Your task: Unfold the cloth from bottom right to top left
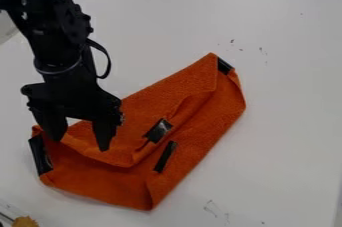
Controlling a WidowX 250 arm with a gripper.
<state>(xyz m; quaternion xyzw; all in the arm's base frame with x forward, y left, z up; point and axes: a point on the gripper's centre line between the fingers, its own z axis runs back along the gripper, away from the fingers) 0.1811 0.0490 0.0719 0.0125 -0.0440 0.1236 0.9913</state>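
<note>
The orange cloth [184, 131] is lying partly folded on the white counter [287, 131], its long axis running from lower left to upper right of the view. The tool [81, 144] is hanging above its left part, with the fingers standing wide apart and nothing between them. The upper black patch [159, 130], probably the flap corner to pull, is lying to the right of the tool, so a small sideways move is seeming necessary. The arm [57, 46] is hiding some upper-left edge; fingertip contact is remaining unclear.
</note>
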